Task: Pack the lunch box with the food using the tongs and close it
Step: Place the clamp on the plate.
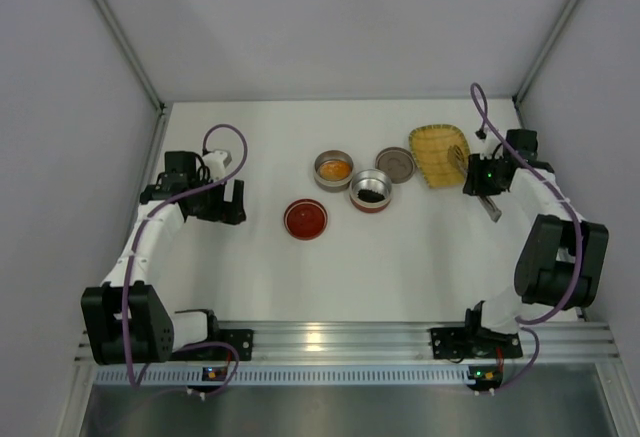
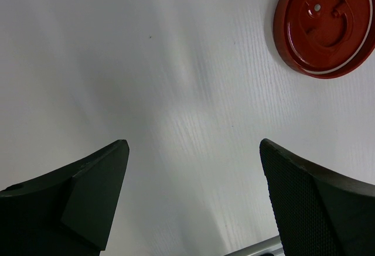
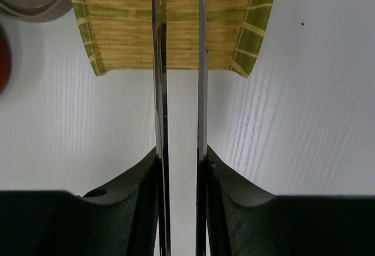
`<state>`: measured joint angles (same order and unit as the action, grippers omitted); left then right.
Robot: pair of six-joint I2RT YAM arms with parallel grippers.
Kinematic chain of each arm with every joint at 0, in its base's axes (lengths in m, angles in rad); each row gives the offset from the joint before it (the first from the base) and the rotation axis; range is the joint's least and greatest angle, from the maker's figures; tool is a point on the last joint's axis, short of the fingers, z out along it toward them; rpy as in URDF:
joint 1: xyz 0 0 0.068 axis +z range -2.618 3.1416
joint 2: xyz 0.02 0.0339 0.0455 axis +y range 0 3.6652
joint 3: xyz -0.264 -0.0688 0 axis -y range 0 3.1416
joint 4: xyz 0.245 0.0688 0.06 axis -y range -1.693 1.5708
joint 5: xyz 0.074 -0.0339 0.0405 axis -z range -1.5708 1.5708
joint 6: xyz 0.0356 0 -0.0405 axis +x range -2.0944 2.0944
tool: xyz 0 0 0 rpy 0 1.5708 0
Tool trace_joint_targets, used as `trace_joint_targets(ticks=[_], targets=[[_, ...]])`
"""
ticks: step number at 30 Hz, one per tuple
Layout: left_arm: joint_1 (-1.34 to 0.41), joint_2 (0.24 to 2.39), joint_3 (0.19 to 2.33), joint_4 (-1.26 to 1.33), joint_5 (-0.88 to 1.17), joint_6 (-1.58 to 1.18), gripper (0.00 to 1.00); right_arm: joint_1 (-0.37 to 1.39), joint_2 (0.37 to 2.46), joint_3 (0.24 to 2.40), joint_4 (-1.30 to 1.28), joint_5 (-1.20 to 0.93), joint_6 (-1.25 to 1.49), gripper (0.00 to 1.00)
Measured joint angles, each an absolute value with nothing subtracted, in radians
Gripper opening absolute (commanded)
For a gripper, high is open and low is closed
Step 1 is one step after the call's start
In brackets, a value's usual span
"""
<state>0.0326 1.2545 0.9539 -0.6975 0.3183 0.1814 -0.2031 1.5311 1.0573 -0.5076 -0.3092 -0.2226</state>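
Fig.: Right gripper (image 3: 180, 163) was clamped on the tongs (image 3: 202, 80), tips over the woven tray (image 1: 440, 154) nr the table's (image 1: 260, 137) far-right corner. Left gripper (image 2: 193, 150) hung by the left edge w/ jaws wide apart, nr a red lid (image 2: 325, 24). Mid-table I saw orange food (image 1: 335, 169) in the far tin (image 1: 318, 162) and black food (image 1: 371, 195) in the near tin (image 1: 371, 208).

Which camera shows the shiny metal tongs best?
The right wrist view: the slim silvery metal tongs run up the middle, both arms clear, pinched in the right gripper, reaching over the yellow woven tray. The top view shows only the two ends poking out. The left wrist view shows none.
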Motion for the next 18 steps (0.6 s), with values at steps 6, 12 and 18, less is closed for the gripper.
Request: trace_joint_targets(ticks=[6, 12, 18], targets=[[0.033, 1.254, 0.954, -0.684, 0.315, 0.182, 0.98, -0.203, 1.589, 1.052, -0.406, -0.307, -0.207, 0.36], [0.033, 1.254, 0.953, -0.681, 0.305, 0.186, 0.98, -0.203, 1.631, 1.051, -0.397, -0.304, -0.22, 0.49], [0.033, 1.246, 0.953, -0.68, 0.297, 0.19, 0.98, -0.203, 1.631, 1.04, -0.401, -0.299, -0.239, 0.56]])
